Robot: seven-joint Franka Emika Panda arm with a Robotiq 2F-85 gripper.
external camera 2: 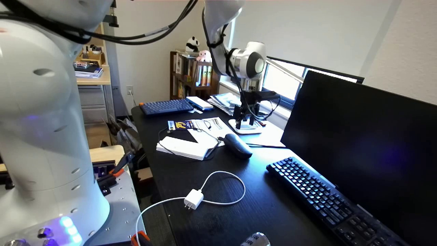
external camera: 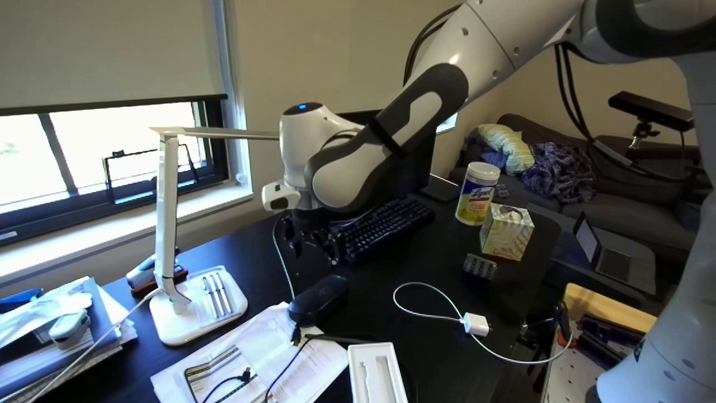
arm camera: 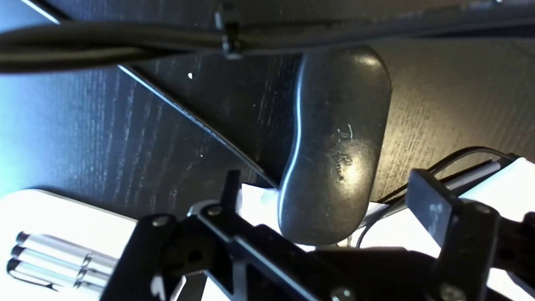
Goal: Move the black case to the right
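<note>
The black case (external camera: 318,299) lies on the dark desk, one end over the papers, in an exterior view. It also shows on the desk in an exterior view (external camera 2: 238,146). In the wrist view the case (arm camera: 338,142) runs lengthwise away from the jaws, with its near end between the fingers in the picture. My gripper (arm camera: 330,198) is open, with nothing between its fingers. In both exterior views the gripper (external camera: 315,252) hangs above the desk, apart from the case. It also shows over the lamp base side in an exterior view (external camera 2: 245,123).
A long black keyboard (external camera: 386,226) and a monitor (external camera 2: 358,153) stand behind the case. A white lamp (external camera: 166,212) with pens on its base, papers (external camera: 279,352) and a white box (external camera: 377,372) are close. A white charger (external camera: 475,323), tissue box (external camera: 506,232) and wipes tub (external camera: 478,193) lie farther off.
</note>
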